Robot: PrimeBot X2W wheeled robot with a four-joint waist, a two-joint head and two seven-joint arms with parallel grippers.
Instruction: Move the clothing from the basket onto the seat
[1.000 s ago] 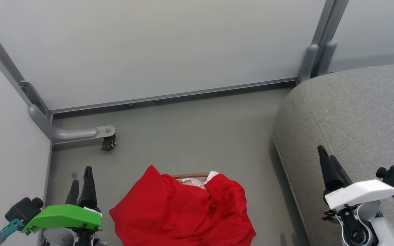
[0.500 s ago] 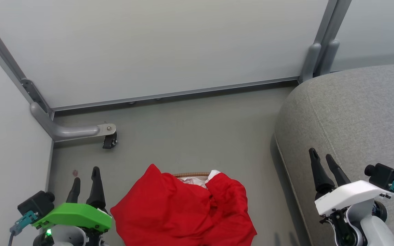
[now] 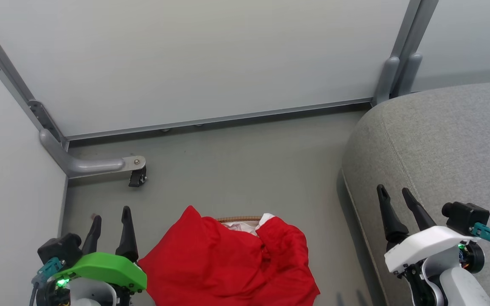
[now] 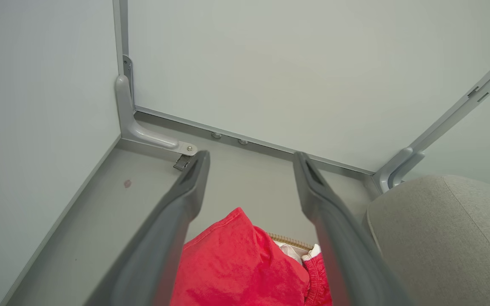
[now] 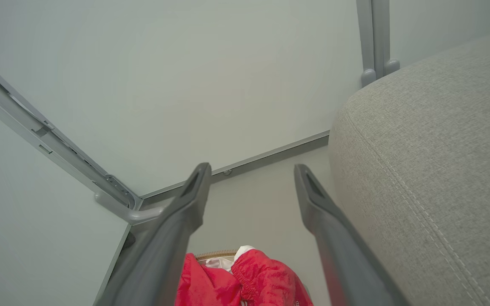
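Soft, crumpled red clothing [image 3: 228, 263] with white trim was heaped over the basket [image 3: 237, 219], a strip of brown woven rim exposed, on the floor [image 3: 236, 170] beside the rounded grey woven seat [image 3: 440, 144]. The left gripper [image 3: 111, 213] and right gripper [image 3: 394, 188] were spread apart, grasping nothing. The seat's stitched seam was resolved in the right wrist view.

walls: pale grey panels [image 3: 211, 59], 12 and 9 o'clock | floor [image 3: 236, 170]: matte grey-green | grey metal foot [image 3: 100, 165] with caster [image 3: 136, 177], 9 o'clock | light: soft, even
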